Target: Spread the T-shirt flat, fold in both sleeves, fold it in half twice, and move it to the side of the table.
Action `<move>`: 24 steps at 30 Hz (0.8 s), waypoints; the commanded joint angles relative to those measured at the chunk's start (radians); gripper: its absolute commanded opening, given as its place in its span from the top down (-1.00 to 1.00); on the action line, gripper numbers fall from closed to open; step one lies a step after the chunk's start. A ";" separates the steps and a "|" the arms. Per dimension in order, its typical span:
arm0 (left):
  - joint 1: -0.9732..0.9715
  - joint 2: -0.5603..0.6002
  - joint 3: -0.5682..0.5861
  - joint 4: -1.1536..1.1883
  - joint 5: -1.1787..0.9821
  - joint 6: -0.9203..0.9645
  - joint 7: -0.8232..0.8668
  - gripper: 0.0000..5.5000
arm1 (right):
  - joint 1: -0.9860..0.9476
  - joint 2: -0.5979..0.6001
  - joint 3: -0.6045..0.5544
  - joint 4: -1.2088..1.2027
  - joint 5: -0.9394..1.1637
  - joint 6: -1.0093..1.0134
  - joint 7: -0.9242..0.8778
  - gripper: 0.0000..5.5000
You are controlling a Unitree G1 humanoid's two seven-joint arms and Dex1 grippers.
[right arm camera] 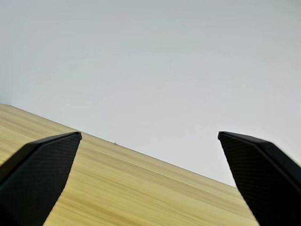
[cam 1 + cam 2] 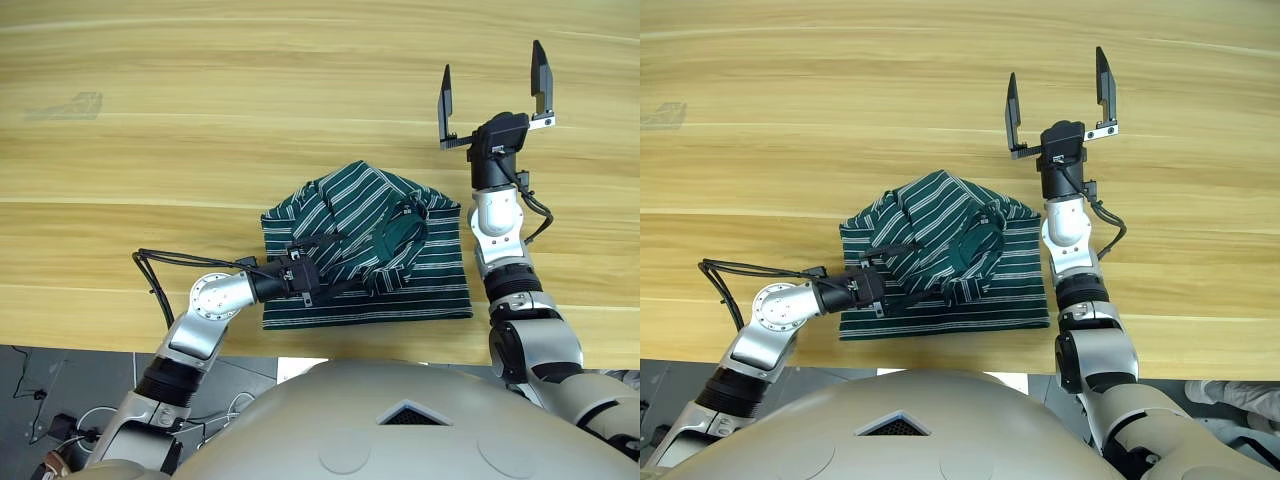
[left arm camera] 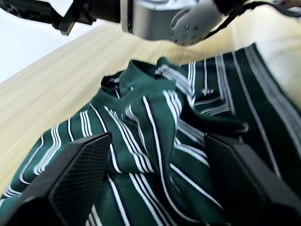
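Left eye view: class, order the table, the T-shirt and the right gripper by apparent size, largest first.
1. table, largest
2. T-shirt
3. right gripper, plainly smallest, even with its fingers spread open

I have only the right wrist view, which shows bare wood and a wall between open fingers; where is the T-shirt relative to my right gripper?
Observer: The green striped T-shirt lies bunched near the front edge of the table. It is nearer the robot than the right gripper, which points out past the shirt's far right corner.
Operator: Thank you. What is the left arm doing, if I may ask?
Observer: The left gripper is open and low over the left part of the shirt, with its fingers spread to either side of the rumpled fabric. I cannot tell whether they touch the fabric.
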 commanded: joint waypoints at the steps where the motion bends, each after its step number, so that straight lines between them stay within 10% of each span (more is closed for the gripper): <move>1: -0.009 -0.008 -0.010 0.015 0.028 -0.005 0.014 -0.33 | -0.003 -0.003 0.006 0.004 -0.001 0.000 0.003 -0.96; 24: -0.031 -0.057 -0.011 0.047 0.063 -0.049 0.085 -0.38 | -0.002 -0.006 0.016 0.007 -0.006 -0.001 0.001 -0.96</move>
